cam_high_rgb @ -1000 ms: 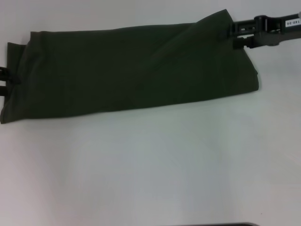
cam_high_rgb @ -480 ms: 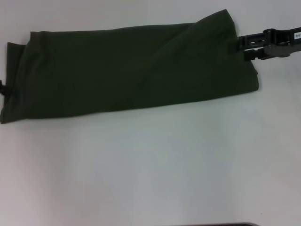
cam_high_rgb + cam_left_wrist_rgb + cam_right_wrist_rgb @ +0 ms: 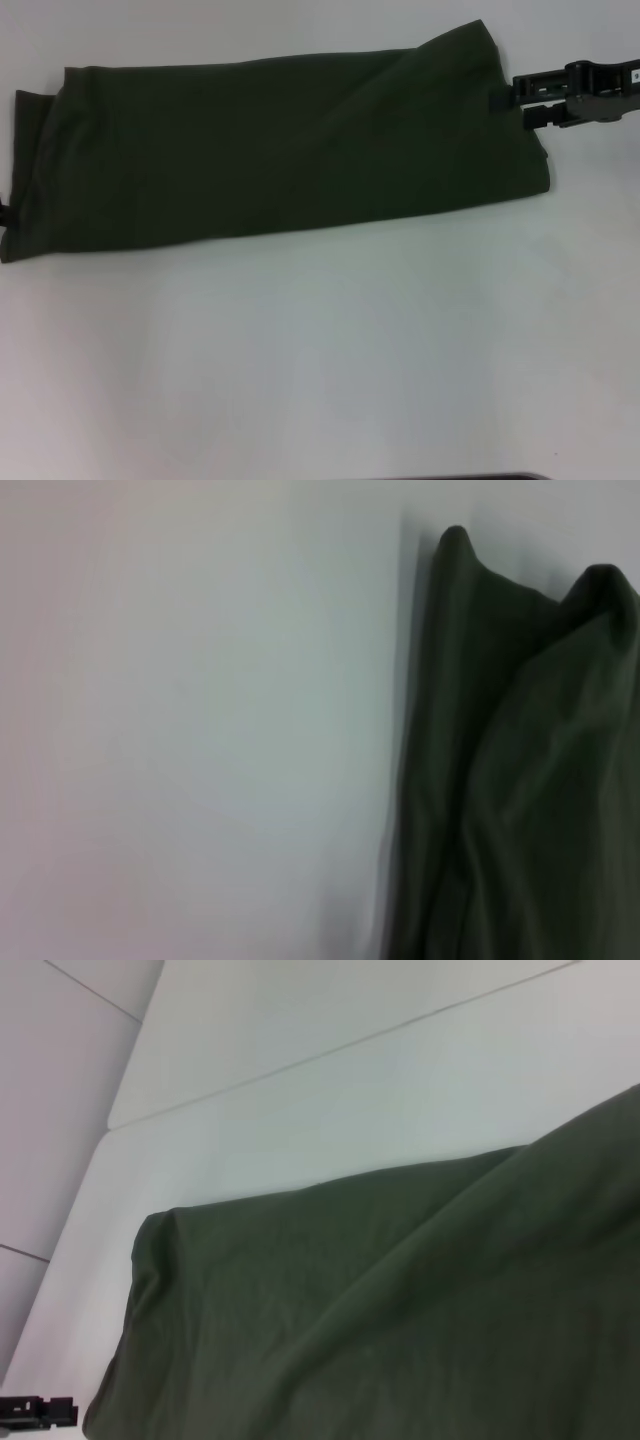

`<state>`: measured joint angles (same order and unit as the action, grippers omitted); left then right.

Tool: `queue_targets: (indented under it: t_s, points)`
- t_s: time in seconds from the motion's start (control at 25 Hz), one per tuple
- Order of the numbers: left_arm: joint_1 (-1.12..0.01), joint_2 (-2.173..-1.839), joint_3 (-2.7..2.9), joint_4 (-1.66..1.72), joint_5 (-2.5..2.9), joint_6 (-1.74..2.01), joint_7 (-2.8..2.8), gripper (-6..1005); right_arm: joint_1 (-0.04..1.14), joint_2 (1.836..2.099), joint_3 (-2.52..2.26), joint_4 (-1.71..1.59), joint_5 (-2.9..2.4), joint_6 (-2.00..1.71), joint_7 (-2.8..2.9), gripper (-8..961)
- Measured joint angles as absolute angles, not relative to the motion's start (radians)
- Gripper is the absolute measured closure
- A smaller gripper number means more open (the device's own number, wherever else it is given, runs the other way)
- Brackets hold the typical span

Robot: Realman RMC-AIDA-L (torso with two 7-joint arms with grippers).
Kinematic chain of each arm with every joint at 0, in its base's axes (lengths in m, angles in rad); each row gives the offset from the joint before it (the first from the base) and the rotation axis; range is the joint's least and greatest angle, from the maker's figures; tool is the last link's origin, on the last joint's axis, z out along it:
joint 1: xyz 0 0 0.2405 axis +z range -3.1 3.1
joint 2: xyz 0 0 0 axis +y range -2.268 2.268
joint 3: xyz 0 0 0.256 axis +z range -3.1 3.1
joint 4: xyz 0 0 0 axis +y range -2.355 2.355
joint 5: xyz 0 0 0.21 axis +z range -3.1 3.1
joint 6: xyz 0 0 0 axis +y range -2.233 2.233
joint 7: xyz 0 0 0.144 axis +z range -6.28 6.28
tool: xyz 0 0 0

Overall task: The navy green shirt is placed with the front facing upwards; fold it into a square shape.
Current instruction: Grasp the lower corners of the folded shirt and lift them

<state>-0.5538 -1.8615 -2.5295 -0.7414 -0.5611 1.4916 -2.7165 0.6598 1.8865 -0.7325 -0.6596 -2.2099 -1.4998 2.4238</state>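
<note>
Folded navy green shirt (image 3: 270, 150) on white table (image 3: 330, 360) (right end effector (image 3: 508, 98) alongside)

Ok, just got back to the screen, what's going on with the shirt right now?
The navy green shirt lies on the white table folded into a long band running left to right, not yet a square. The right gripper is at the band's right end, at the cloth's edge near its far corner; a grip cannot be made out. The left gripper barely shows at the band's left end, at the head view's edge. No print or collar is visible.
</note>
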Motion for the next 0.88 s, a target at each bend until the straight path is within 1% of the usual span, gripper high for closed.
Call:
queue_targets:
  t_s: [0.64, 0.88]
  points:
    - [-0.558, -1.881, -2.531, -0.719, -0.567, 1.457, -2.718, 463, 0.654, 1.882, -0.722, -0.66, -2.21, -1.497, 2.422, 38]
    - [-0.563, -1.893, -2.531, -0.719, -0.571, 1.464, -2.718, 463, 0.653, 1.881, -0.71, -0.66, -2.21, -1.499, 2.42, 38]
